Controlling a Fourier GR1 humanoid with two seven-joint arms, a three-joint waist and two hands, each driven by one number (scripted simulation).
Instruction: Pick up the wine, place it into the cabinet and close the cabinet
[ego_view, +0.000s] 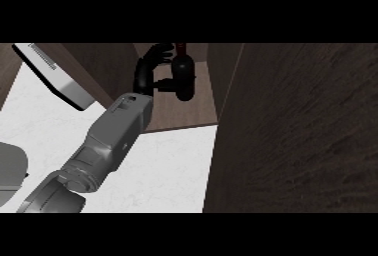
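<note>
Wine bottle (183, 75) is up inside the open cabinet (181, 117), dark glass with a reddish neck pointing toward the top of the head view. It's leaning a bit rather than standing dead straight, and its rounded base sits over the wooden shelf — whether it actually touches the wood, I can't tell from this angle.

One black hand (148, 67) is just left of the bottle with its fingers open, so it isn't holding the wine. The grey forearm (114, 135) behind it runs diagonally from the lower left corner up into the cabinet opening. Which arm this is isn't obvious from the view alone; coming in from the left side, I'm reading it as the left one. The other hand doesn't show anywhere.

The cabinet door (295, 130) fills the whole right half of the view — dark wood grain, swung open, its edge just beside the bottle's compartment. Below the shelf lies the white speckled counter (173, 170). At upper left, a light grey boxy object (55, 75) sits tilted against the dark wood, well apart from the bottle.
</note>
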